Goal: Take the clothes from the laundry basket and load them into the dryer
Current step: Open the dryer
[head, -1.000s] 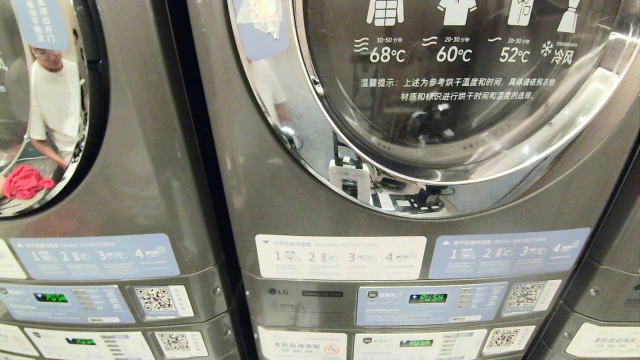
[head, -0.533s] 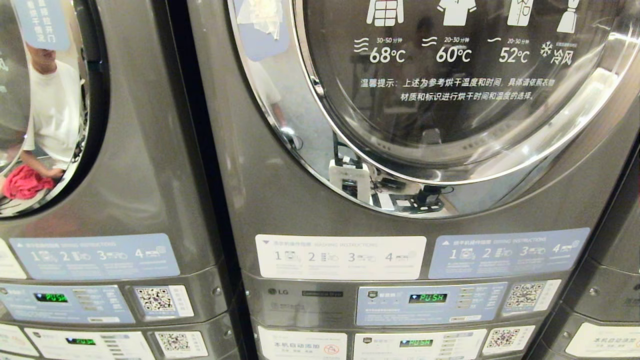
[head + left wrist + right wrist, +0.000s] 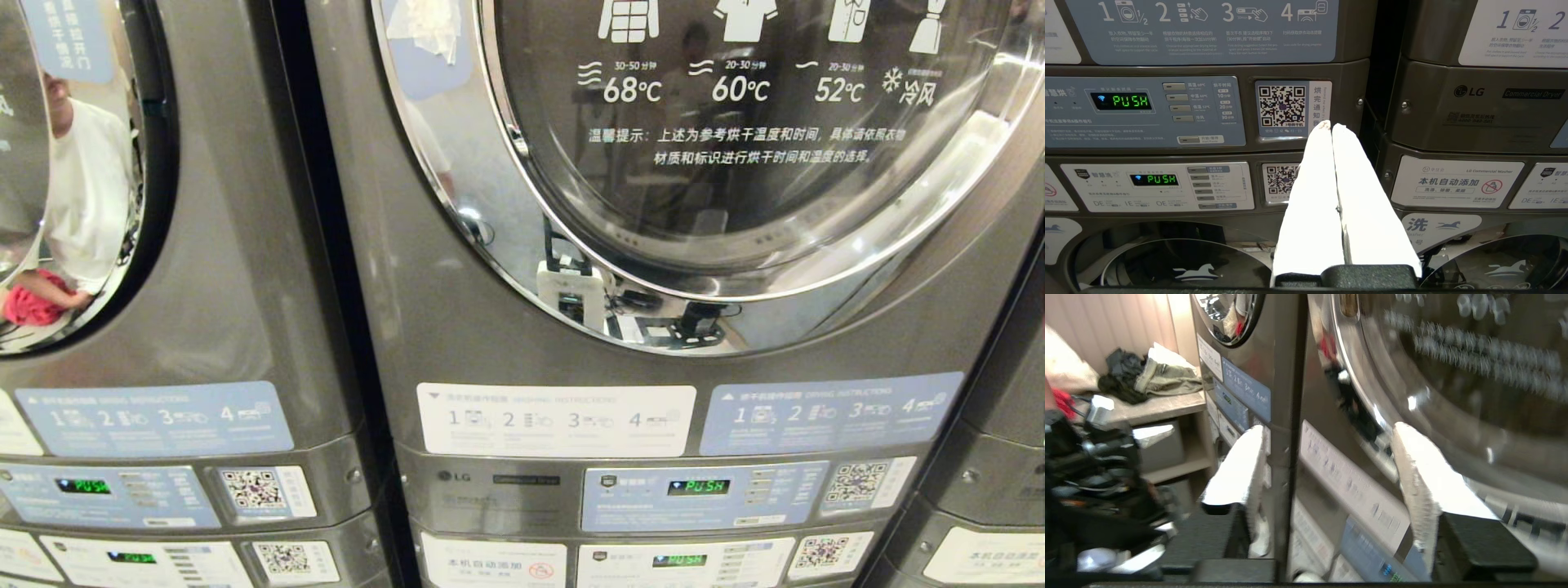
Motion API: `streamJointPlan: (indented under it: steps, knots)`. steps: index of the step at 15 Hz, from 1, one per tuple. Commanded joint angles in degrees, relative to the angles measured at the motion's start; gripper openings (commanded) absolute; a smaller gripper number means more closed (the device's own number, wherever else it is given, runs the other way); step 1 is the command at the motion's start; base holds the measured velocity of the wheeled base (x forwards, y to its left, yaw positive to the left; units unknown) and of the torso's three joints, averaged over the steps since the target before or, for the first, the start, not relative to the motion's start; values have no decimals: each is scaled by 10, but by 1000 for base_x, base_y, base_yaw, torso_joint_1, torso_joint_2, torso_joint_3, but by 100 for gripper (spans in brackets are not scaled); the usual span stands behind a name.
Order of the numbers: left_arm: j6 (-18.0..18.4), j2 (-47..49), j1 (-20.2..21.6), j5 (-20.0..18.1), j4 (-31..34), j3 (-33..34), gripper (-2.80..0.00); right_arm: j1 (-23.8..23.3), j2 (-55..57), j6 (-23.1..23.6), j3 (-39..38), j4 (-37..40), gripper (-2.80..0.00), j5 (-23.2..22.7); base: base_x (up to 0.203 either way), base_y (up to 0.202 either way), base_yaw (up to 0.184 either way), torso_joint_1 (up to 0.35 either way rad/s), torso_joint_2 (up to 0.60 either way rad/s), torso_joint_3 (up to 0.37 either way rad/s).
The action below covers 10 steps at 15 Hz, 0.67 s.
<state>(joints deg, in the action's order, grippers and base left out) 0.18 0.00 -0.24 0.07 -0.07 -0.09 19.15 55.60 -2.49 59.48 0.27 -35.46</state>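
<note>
Head view shows the dryer (image 3: 457, 327) with its round door (image 3: 735, 147) closed. Left gripper (image 3: 1329, 125) is pinched together, empty. Right gripper (image 3: 1327, 437) is spread apart, empty.

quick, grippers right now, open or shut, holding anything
Left gripper: shut, white fingers pressed together, holding nothing.
Right gripper: open, white fingers spread apart, empty, near the grey dryer's chrome-ringed door.

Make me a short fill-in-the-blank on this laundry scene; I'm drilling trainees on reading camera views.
1. The dryer door in front of the robot is ___.
2. The green display under it reads ___.
3. The right gripper has its fingers ___.
4. The left gripper has its fingers ___.

Missing words: closed; PUSH; open; shut
</note>
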Motion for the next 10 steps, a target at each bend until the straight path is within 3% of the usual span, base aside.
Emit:
streamJointPlan:
  steps: [1, 6, 10]
  knots:
    - [0, 0, 0, 0, 0, 0, -280, 22, 81, 25, 8, -88, 0, -2, 0, 0, 0, 0, 0, 0]
    - [0, 0, 1, 0, 0, 0, -280, 121, 227, 36, 110, -187, 0, 21, 0, 0, 0, 0, 0, 0]
    - [0, 0, 1, 0, 0, 0, -280, 176, 326, 39, 212, -207, 0, 49, 0, 0, 0, 0, 0, 0]
